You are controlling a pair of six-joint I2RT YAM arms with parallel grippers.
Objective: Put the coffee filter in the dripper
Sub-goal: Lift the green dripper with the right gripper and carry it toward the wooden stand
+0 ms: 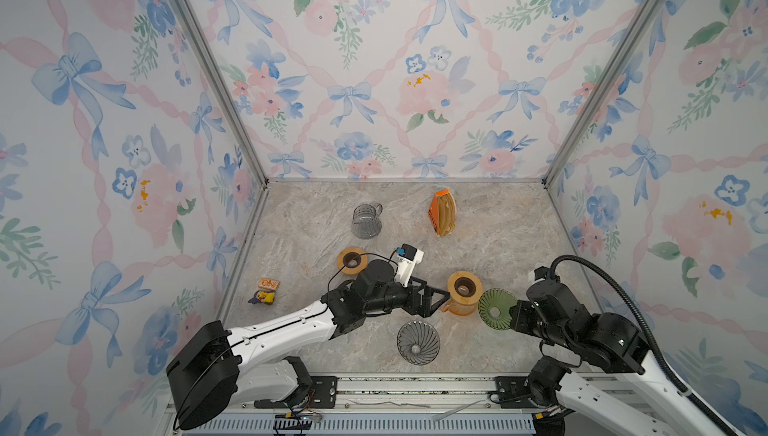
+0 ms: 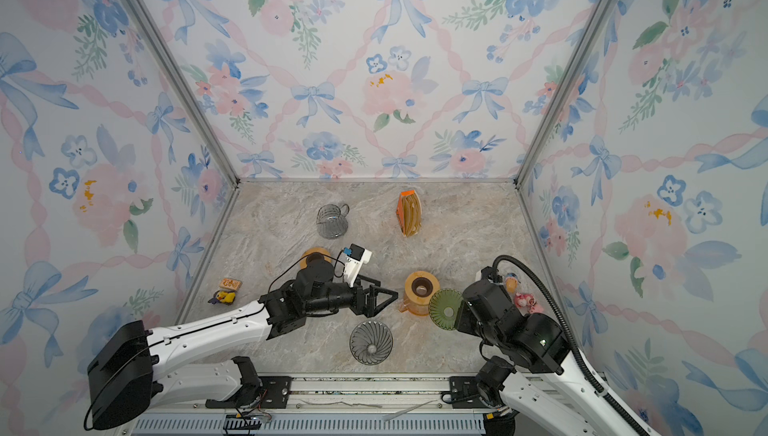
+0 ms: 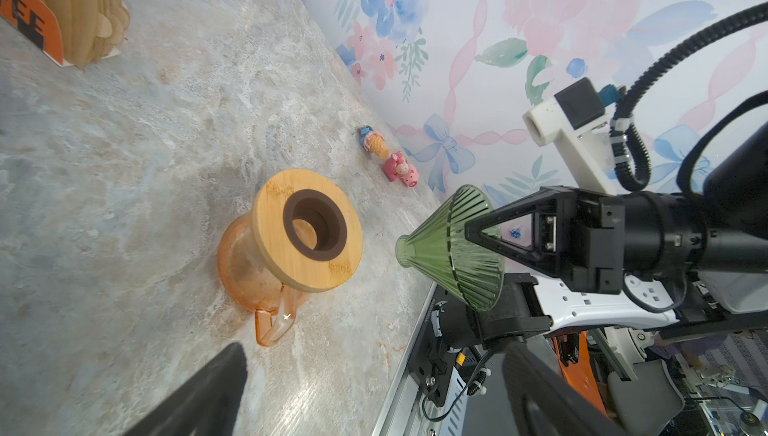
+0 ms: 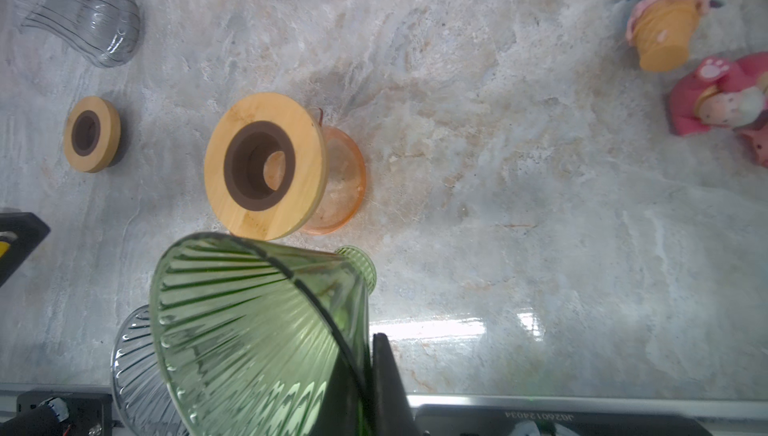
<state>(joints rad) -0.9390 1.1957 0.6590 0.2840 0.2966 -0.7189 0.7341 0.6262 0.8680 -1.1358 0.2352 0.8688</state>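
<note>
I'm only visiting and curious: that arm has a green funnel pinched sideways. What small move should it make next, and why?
Probably swing the dripper over the ring on the jug, tip down. The right gripper holds it by the rim, tilted, beside the jug and off the table. The filters stand untouched at the back, so the dripper likely needs seating first.
</note>
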